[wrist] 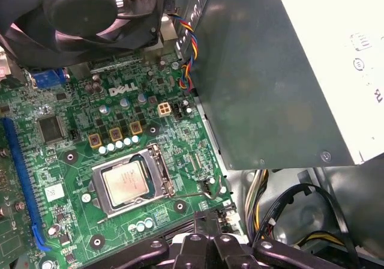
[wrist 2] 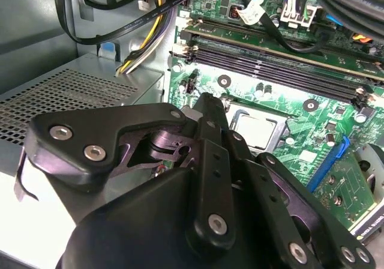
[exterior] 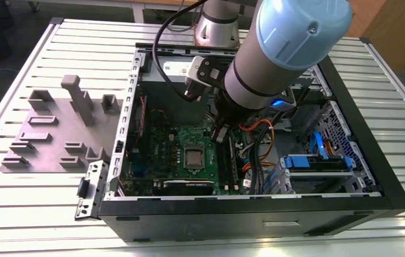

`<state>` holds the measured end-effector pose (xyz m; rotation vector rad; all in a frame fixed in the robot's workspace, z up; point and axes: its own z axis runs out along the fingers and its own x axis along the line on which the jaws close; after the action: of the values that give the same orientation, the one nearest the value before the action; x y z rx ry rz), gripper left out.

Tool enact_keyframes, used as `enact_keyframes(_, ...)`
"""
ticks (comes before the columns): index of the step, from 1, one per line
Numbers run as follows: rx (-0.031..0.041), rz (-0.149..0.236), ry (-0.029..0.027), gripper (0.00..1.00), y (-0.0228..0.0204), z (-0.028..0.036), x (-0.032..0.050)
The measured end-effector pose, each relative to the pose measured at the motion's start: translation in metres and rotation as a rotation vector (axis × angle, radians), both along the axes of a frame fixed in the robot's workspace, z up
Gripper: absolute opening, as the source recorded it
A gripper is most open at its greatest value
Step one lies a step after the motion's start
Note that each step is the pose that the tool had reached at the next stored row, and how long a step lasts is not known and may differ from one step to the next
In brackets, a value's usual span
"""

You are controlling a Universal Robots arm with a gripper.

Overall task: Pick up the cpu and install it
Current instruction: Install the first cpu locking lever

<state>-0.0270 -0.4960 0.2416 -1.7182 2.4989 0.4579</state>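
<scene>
The slatted metal table [exterior: 16, 214] carries everything here, and most of it is taken up by an open black computer case [exterior: 260, 219] lying on its side, its interior facing up. To the exterior view's left of the case sits a grey plastic fixture plate [exterior: 45, 139] with upright blocks on it. The arm [exterior: 288, 43], with its pale blue joint cap, reaches down from the far side into the middle of the case.

Inside, the green motherboard [exterior: 163, 155] lies flat on the case floor, with the grey power supply box [wrist: 282, 71] beside it and a black fan [wrist: 84, 11] at one edge. Bundles of cables [exterior: 256, 155] run along the exterior view's right of the board, beyond the long memory slots [wrist 2: 270, 65].

The gripper [wrist 2: 207, 110] hangs just above the board, close to the socket but off to one side of it. Its black fingers look drawn together, tips meeting, with nothing between them as far as I can see in the second wrist view.

The cpu [wrist: 125, 182] is already down in its socket near the middle of the board: in both wrist views its pale silver top lies flat and square inside the metal retention frame [wrist: 159, 173], level with the frame's opening. So the chip looks picked and placed. A thin lever wire [wrist: 192, 195] lies beside the socket; whether it is fully latched I cannot tell, so the locking of the socket is the part I would not call done.
</scene>
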Motion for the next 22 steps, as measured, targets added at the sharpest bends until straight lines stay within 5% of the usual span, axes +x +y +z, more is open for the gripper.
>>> enact_keyframes(9,0.0021,0.0,0.0001,0.11,-0.0001,0.0001,0.0)
enact_keyframes(10,0.0083,0.0,-0.0001,0.11,0.0,-0.0001,0.0)
enact_keyframes(12,0.0364,0.0,0.0,0.11,0.0,-0.0002,0.0)
enact_keyframes(17,0.0404,0.0,0.0,0.11,0.0007,-0.0007,0.0)
enact_keyframes(22,0.0463,0.0,0.0,0.11,0.0058,-0.0013,0.0)
